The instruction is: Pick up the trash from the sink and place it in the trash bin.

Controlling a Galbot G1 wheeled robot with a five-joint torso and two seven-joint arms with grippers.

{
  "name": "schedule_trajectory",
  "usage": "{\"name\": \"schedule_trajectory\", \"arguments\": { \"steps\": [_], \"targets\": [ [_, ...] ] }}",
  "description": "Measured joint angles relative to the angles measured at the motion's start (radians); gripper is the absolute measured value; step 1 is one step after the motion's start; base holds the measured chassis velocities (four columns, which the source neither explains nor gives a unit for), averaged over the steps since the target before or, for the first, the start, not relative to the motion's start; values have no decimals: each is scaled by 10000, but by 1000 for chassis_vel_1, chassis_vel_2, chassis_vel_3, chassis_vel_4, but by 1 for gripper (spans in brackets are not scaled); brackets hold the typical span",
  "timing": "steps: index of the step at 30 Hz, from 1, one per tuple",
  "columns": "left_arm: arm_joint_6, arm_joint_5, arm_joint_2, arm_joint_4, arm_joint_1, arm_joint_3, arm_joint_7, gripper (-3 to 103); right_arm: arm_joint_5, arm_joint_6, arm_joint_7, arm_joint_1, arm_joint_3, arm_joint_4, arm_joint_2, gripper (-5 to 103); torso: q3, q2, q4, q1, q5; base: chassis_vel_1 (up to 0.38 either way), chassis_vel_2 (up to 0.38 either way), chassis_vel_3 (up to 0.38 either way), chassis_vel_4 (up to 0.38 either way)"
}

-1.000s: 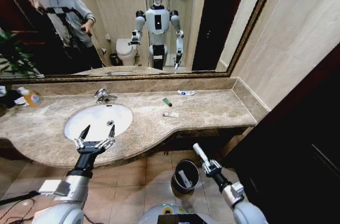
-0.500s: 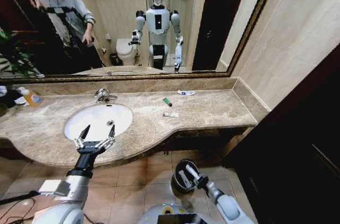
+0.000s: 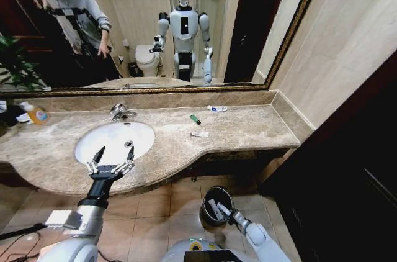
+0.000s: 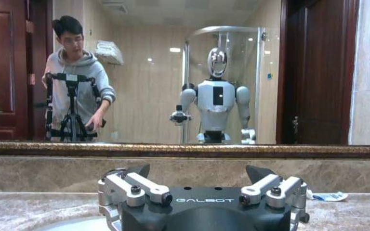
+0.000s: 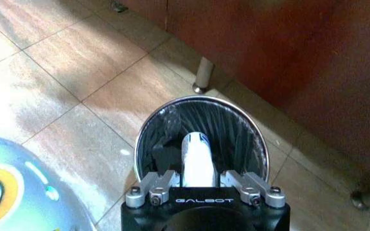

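Trash is split between two places. One piece, a white tube with a blue end point(image 5: 196, 154), is clamped between the fingers of the right gripper point(image 5: 198, 180), which hangs directly over the mouth of the trash bin point(image 5: 256, 139), the tube pointing down into the dark liner. In the head view this gripper point(image 3: 221, 210) sits low at the rim of the black bin point(image 3: 208, 196) on the tiled floor below the counter, and a pale piece appears to lie inside the bin already, though it is too small to be sure.

Three more pieces rest on the marble counter point(image 3: 248, 128), right of the basin and well apart from the bin: a small green stick point(image 3: 195, 119), a white sachet point(image 3: 199, 133) just in front of it, and a white-and-blue tube point(image 3: 216, 108) against the backsplash. The sink point(image 3: 115, 140) itself looks bare of trash apart from its drain.

The left gripper point(image 3: 110, 164) hovers at the near rim of the basin with its fingers spread wide and nothing between them; the left wrist view shows the same wide-open fingers point(image 4: 133, 185) facing the mirror.

By my judgement the task is partway: one tube is at the point of release, and three pieces are left to fetch.
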Motion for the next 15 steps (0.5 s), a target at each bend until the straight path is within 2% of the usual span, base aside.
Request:
{"name": "schedule_trajectory", "arguments": {
  "steps": [3,4,6,7,9,12,13,15],
  "targets": [
    [-1,0,0,0,0,0,0,100,-134,70,13,340,-209,-368,155,27,0,0,0,0,0,0,0,0,0],
    [0,0,0,0,0,0,0,100,-188,82,24,421,-240,-450,192,24,0,0,0,0,-1,0,0,0,0],
    [0,0,0,0,0,0,0,100,-243,91,26,488,-256,-511,224,27,0,0,0,0,-1,0,0,0,0],
    [0,0,0,0,0,0,0,100,-300,93,20,531,-273,-542,240,33,0,0,0,0,0,0,0,0,0],
    [0,0,0,0,0,0,0,100,-315,93,20,550,-287,-548,243,33,0,0,0,0,-1,0,0,0,0],
    [0,0,0,0,0,0,0,100,-321,92,30,576,-321,-538,243,50,0,0,0,0,0,0,0,0,0],
    [0,0,0,0,0,0,0,100,-321,92,30,576,-321,-538,243,50,0,0,0,0,0,0,0,0,0],
    [-1,0,0,0,0,0,0,100,-318,89,39,549,-317,-499,225,61,-1,0,0,-1,-1,0,0,0,0]
  ]
}}
